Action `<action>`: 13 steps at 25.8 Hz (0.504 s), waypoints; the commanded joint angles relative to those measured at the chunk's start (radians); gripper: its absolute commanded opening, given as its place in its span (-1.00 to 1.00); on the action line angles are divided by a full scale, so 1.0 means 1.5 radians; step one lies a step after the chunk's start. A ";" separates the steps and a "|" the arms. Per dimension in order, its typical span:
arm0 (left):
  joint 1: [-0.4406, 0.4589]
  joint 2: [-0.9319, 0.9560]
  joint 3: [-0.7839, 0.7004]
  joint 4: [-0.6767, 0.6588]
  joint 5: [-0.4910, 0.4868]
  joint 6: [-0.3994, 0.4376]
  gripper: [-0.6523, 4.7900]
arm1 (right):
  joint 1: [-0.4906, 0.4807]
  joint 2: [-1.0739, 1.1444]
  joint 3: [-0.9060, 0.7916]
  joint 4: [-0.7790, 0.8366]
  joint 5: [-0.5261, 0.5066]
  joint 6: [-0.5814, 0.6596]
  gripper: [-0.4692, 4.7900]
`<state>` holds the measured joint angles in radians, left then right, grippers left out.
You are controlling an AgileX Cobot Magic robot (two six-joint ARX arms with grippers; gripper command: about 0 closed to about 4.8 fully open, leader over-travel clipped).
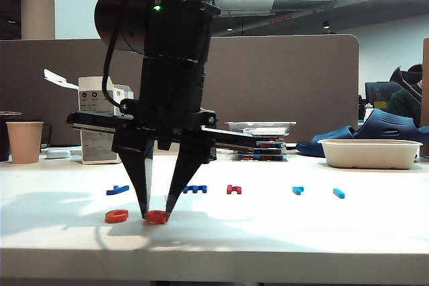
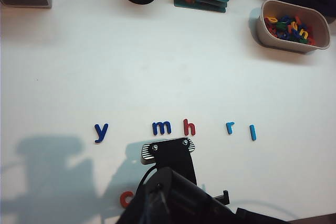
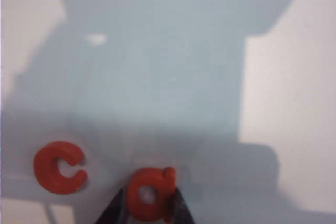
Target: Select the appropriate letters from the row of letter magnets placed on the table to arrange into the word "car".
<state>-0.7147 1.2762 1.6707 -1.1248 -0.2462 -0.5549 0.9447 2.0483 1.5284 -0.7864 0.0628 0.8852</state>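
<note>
Orange-red letter "a" [image 3: 149, 195] is lying on the table [image 1: 281, 232] beside the "c" [image 3: 56, 167], the right gripper [image 1: 155, 216] clamping it. The exterior and left wrist views are showing the remaining row [image 2: 176, 128]; the left gripper, out of sight, is closed.

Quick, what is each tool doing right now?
Right tool: closed on the orange letter a, down on the table.
Left tool: out of sight, shut.
</note>
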 commanded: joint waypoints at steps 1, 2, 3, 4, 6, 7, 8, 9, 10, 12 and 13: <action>0.000 -0.002 0.002 0.005 -0.001 0.001 -0.78 | 0.002 0.000 0.002 -0.004 0.006 0.003 -0.62; 0.000 -0.002 0.002 0.005 -0.001 0.001 -0.78 | 0.002 0.000 0.002 -0.004 0.006 0.003 -0.62; 0.000 -0.002 0.002 0.005 -0.001 0.001 -0.78 | 0.001 0.000 0.002 -0.004 0.009 0.002 -0.62; 0.000 -0.002 0.002 0.005 -0.001 0.001 -0.78 | 0.000 0.000 0.002 -0.004 0.009 0.002 -0.62; 0.000 -0.002 0.002 0.005 -0.001 0.001 -0.78 | -0.004 0.000 0.002 -0.004 0.008 0.002 -0.62; 0.000 -0.002 0.002 0.005 -0.001 0.001 -0.78 | -0.006 0.000 0.002 -0.007 0.009 0.002 -0.62; 0.000 -0.002 0.002 0.005 -0.001 0.001 -0.78 | -0.007 0.000 0.002 -0.008 0.009 0.002 -0.62; 0.000 -0.002 0.002 0.005 -0.001 0.001 -0.78 | -0.009 0.000 0.002 -0.009 0.009 0.002 -0.62; 0.000 -0.002 0.002 0.005 -0.001 0.001 -0.78 | -0.010 0.000 0.002 -0.011 0.007 0.002 -0.62; 0.000 -0.002 0.002 0.005 -0.001 0.001 -0.78 | -0.010 0.000 0.002 -0.013 0.006 0.002 -0.62; 0.000 -0.002 0.002 0.005 -0.001 0.001 -0.78 | -0.010 0.000 0.002 -0.013 0.006 0.002 -0.62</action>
<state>-0.7147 1.2762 1.6707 -1.1244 -0.2462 -0.5549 0.9279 2.0483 1.5288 -0.7937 0.0643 0.8852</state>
